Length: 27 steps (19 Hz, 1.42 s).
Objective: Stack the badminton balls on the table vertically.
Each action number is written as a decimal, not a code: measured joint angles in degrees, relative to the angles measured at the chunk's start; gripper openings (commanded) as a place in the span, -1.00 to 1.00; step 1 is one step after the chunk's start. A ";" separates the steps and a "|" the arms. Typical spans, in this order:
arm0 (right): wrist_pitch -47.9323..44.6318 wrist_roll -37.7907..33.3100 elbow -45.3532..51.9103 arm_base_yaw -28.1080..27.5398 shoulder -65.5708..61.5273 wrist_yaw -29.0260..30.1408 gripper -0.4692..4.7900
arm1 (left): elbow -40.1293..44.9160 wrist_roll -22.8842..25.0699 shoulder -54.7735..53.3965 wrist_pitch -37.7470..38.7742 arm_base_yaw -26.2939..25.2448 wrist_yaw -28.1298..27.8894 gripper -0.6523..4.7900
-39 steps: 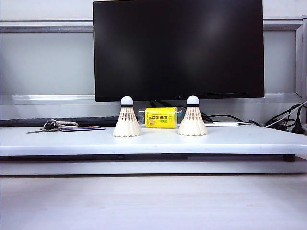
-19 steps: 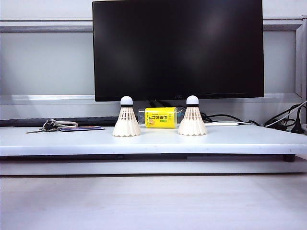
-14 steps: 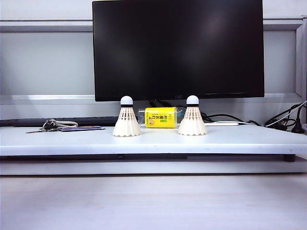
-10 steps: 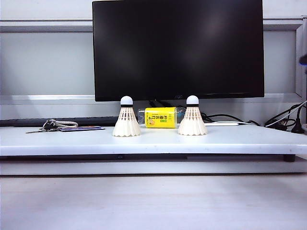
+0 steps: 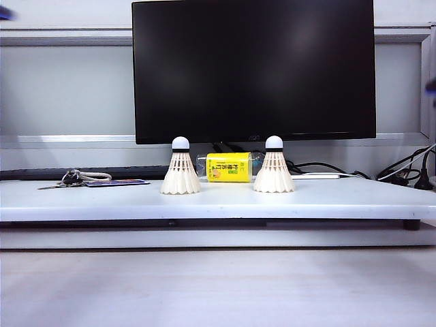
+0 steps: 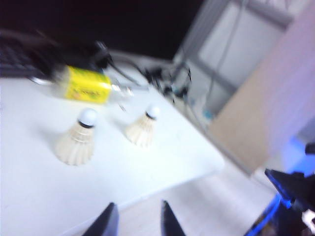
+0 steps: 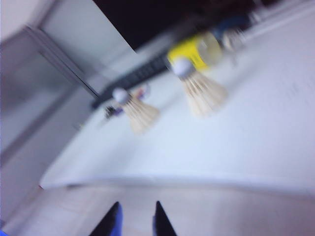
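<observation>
Two badminton balls stand upright, cork tips up, on the white table [image 5: 82, 201]. The left one [image 5: 180, 167] and the right one [image 5: 274, 166] are apart, with a bottle behind the gap. The left wrist view shows them as a nearer one [image 6: 76, 141] and a farther one [image 6: 142, 129]. My left gripper [image 6: 139, 220] hangs open and empty off the table's front edge, well short of them. In the right wrist view both balls [image 7: 202, 91] [image 7: 138, 113] lie far ahead of my right gripper [image 7: 137, 218], which is also open and empty. Both wrist views are blurred.
A large black monitor [image 5: 253, 68] stands behind the balls, with a yellow-labelled bottle [image 5: 228, 167] lying at its foot. Keys and a flat card [image 5: 88, 180] rest at the table's left, cables [image 5: 402, 170] at its right. Blue blurs mark arm parts at the edges [image 5: 4, 12] [image 5: 431, 85].
Blue blurs of the arms have come into the exterior view, first at the right edge, then at the top left corner. The balls have not moved.
</observation>
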State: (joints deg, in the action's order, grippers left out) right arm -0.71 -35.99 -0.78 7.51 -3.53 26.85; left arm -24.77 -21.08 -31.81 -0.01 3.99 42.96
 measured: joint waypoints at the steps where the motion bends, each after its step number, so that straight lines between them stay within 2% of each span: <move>1: 1.51 0.00 0.00 0.00 -0.02 -0.02 -0.48 | -1.79 2.38 -3.82 0.24 2.36 -1.95 -0.30; 4: 3.67 0.00 0.00 0.00 -0.02 -0.02 -0.48 | -7.45 10.16 -15.02 2.38 13.16 -14.08 -0.30; 5: 4.11 0.00 0.00 0.00 -0.02 -0.02 -0.48 | -9.40 13.14 -18.86 2.49 17.86 -21.09 -0.30; 8: 6.19 0.63 -0.42 0.00 -0.04 0.00 -0.48 | -14.29 19.34 -27.23 1.92 25.94 -35.50 -0.29; 10: 9.75 3.28 -2.43 0.00 -0.09 -0.15 -0.48 | -16.11 20.22 -31.95 0.74 27.15 -36.46 -0.19; 12: 12.50 5.70 -4.79 0.00 -0.11 -2.19 -0.48 | -17.11 19.91 -35.91 -0.35 26.49 -36.74 -0.18; 15: 13.29 6.56 -7.08 0.00 -0.87 -3.76 -0.48 | -17.66 20.20 -40.28 -3.50 26.80 -36.15 0.07; 18: 13.49 6.73 -9.18 0.00 -3.50 -3.85 -0.48 | -17.70 20.09 -43.21 -9.94 26.80 -35.54 0.07; 27: 15.15 10.56 -18.05 0.02 -21.59 -1.46 -0.48 | -26.95 21.55 -53.37 -11.61 27.54 -34.32 0.07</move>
State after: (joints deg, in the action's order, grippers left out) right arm 14.44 -25.43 -18.83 7.53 -25.12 25.39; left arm -51.72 0.47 -85.19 -11.62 31.53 8.64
